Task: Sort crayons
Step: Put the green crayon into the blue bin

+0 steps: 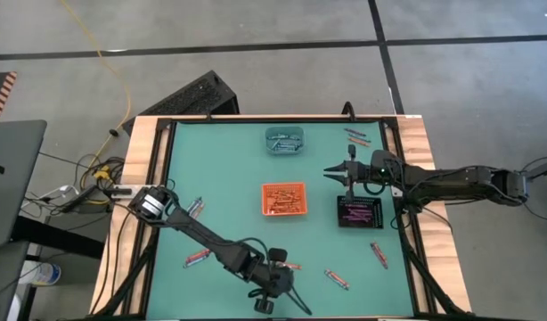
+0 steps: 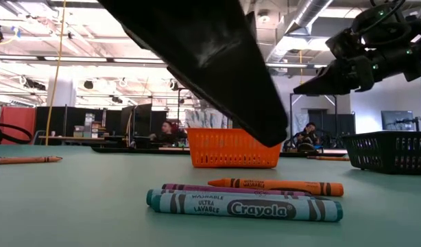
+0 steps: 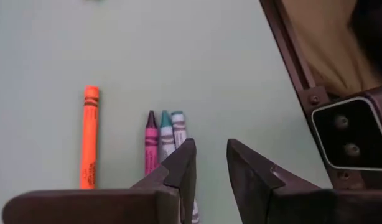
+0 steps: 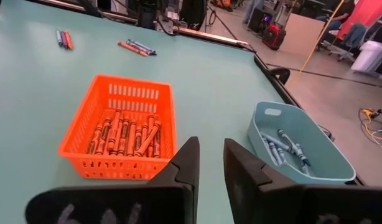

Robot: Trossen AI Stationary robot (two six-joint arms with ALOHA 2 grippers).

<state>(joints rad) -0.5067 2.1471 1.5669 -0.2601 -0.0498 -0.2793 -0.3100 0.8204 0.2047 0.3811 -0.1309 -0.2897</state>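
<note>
Four loose crayons lie side by side on the green table near its front edge: an orange one (image 3: 89, 137), a pink one (image 3: 151, 148) and two teal ones (image 3: 165, 142). The low view shows them too, as orange (image 2: 275, 185), purple-pink (image 2: 217, 188) and teal (image 2: 245, 206). My left gripper (image 3: 209, 167) hovers just above them, open by a narrow gap, with nothing between its fingers. My right gripper (image 4: 209, 152) hangs open and empty between the orange tray (image 4: 119, 124) and the teal tray (image 4: 297, 149). Both of these trays hold crayons.
A black tray (image 1: 360, 212) sits under my right arm. More loose crayons lie at the table's left (image 1: 195, 207), front left (image 1: 198, 259), front right (image 1: 336, 279), right (image 1: 379, 254) and far right (image 1: 355, 135). A camera box (image 3: 346, 137) sits at the near edge.
</note>
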